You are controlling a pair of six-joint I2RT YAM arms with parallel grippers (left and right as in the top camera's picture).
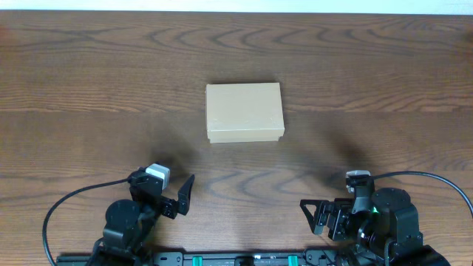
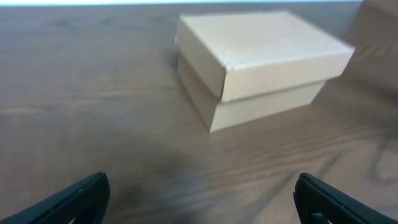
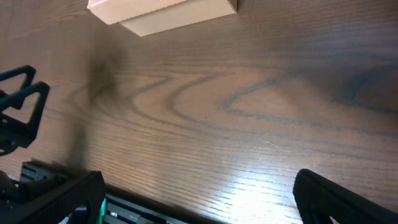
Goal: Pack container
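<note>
The container (image 1: 244, 112) is a small tan cardboard box with its lid shut, lying flat at the middle of the wooden table. It also shows in the left wrist view (image 2: 261, 62) and at the top edge of the right wrist view (image 3: 161, 12). My left gripper (image 1: 181, 196) is open and empty, raised near the front edge, well short of the box; its fingertips frame bare wood (image 2: 201, 199). My right gripper (image 1: 314, 214) is open and empty at the front right (image 3: 199, 199). No pens or markers show in any view.
The wooden table (image 1: 89, 89) stretches out on all sides of the box. A black mounting rail (image 1: 244, 258) with green marks runs along the front edge between the two arm bases. The left arm's fingers (image 3: 18, 106) show at the left of the right wrist view.
</note>
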